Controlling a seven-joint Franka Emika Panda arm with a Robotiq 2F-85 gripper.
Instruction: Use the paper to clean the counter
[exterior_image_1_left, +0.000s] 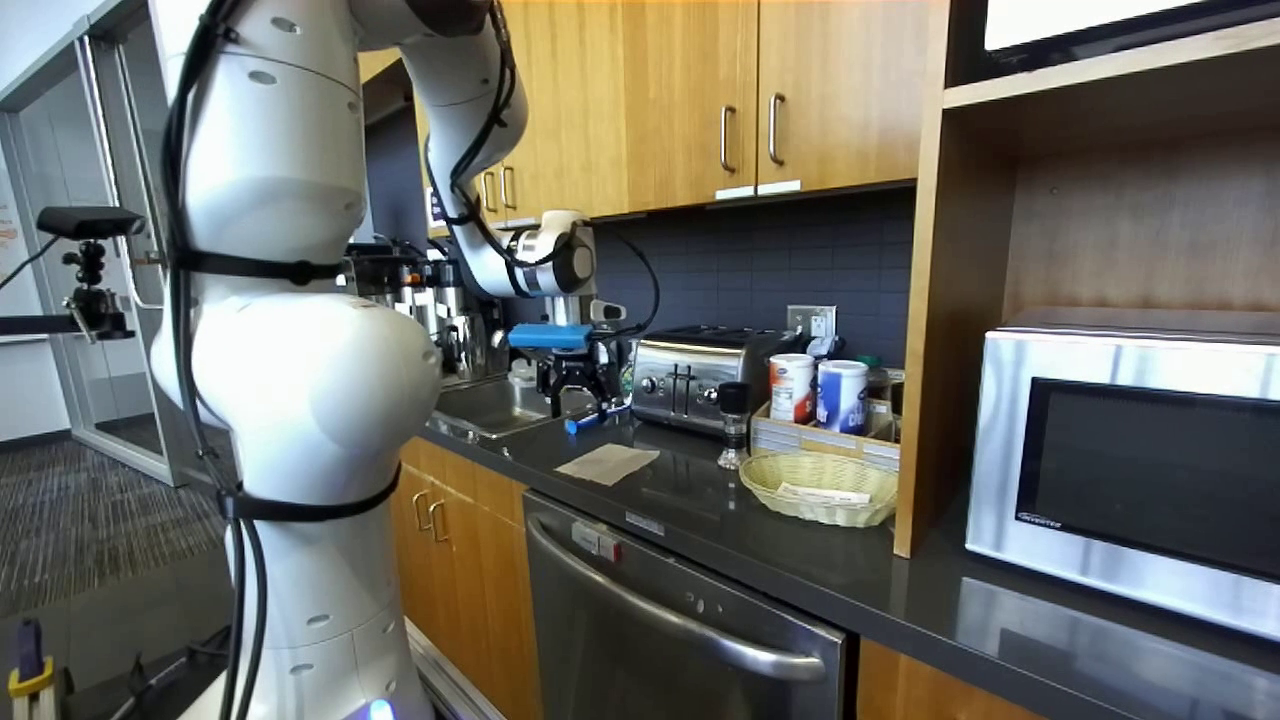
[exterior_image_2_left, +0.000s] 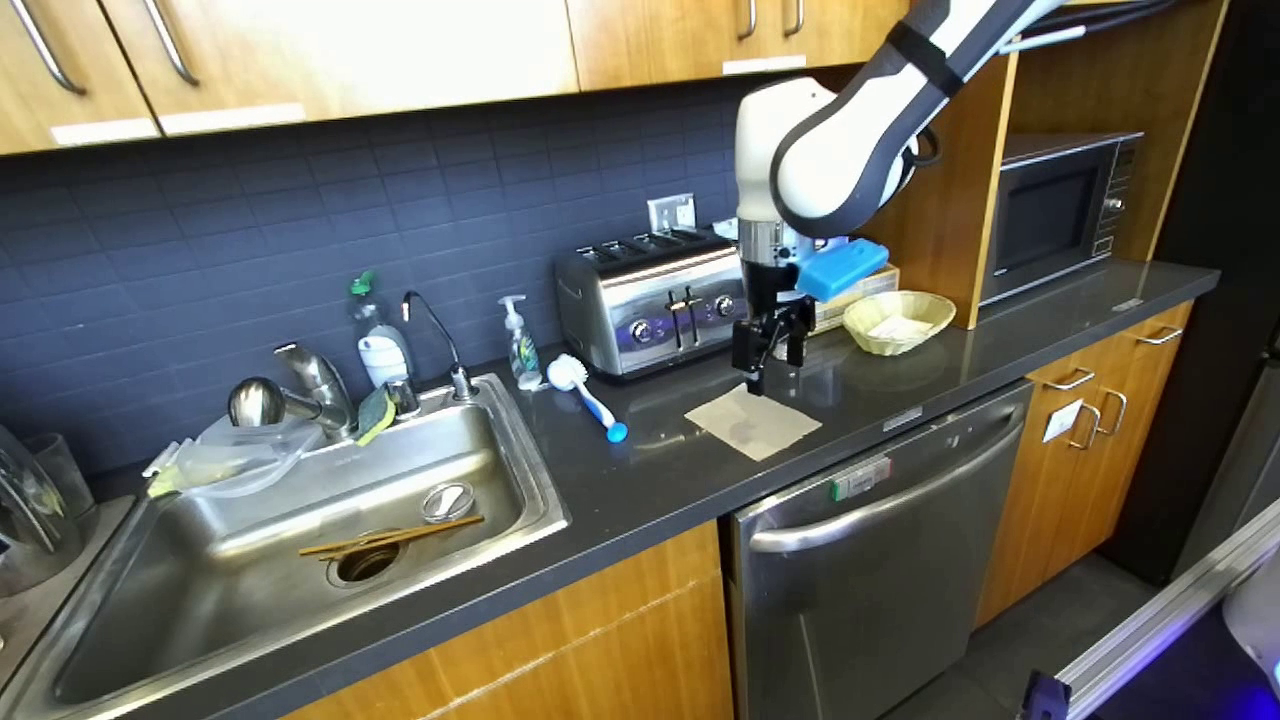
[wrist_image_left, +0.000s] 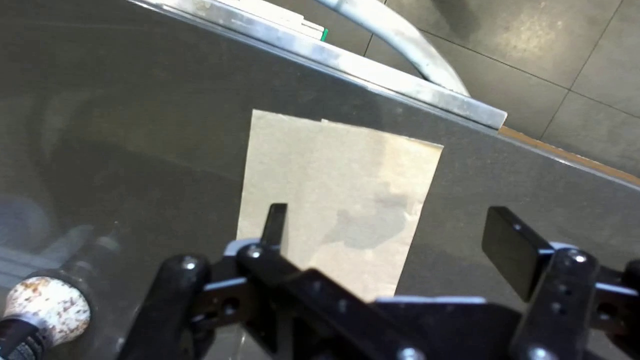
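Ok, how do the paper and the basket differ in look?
The paper is a flat, thin sheet; the basket is a hollow woven bowl. The paper is roughly square, the basket rounded. The paper is tan, the basket pale yellow. Both rest on the counter.

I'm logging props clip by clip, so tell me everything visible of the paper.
The paper is a thin, light tan, four-sided sheet, napkin-like, with a small step in one edge that may mark a fold or second layer. Greyer blotches cross it; shadow or stain, I cannot tell. It lies flat on the counter, near the front edge, between the brush and the basket, apart from both. The open jaws hang above it, apparently not touching it.
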